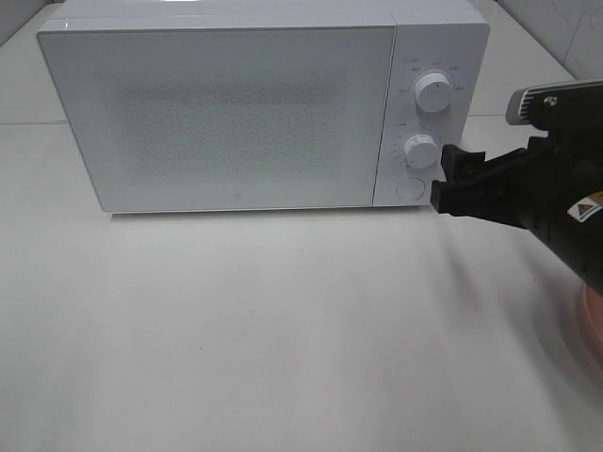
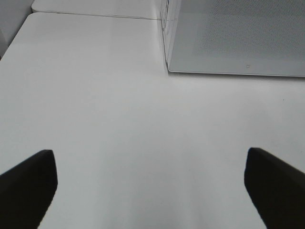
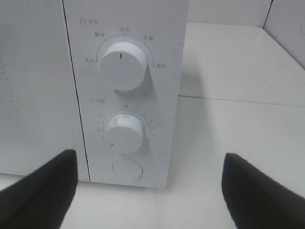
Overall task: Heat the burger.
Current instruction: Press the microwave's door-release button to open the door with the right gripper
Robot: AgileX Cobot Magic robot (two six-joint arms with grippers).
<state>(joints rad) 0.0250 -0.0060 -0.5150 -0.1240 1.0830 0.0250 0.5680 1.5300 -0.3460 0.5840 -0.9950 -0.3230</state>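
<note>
White table (image 1: 283,330) runs bare in front of a white microwave (image 1: 236,56), with tiled wall behind.

1. Task item: the burger is in no view. It may sit behind the frosted door (image 1: 226,113), which is shut, or under the right arm near a pink sliver (image 1: 592,315) at the table's right side, probably a plate. I cannot tell which.

2. Claws: the right gripper (image 1: 447,179) has its jaws spread and holds nothing. It hovers just in front of the control panel, level with the lower knob (image 1: 420,151) and the round button (image 1: 409,188). The left gripper (image 2: 150,167) is spread wide over bare table, off the microwave's left front corner, and grips nothing.

3. Step in hand, as judged: work at the controls. With the door shut, this is either pressing the button to release the door or turning the lower knob.

4. Next move: a knob turn needs the jaws centred around the lower knob and then closed. A button press needs 1 fingertip lowered squarely onto it. The upper knob (image 1: 433,92) sits close above and should stay untouched.

5. Room: the table in front of the door has space for it to swing. The right arm has open table beside the microwave's right edge.
</note>
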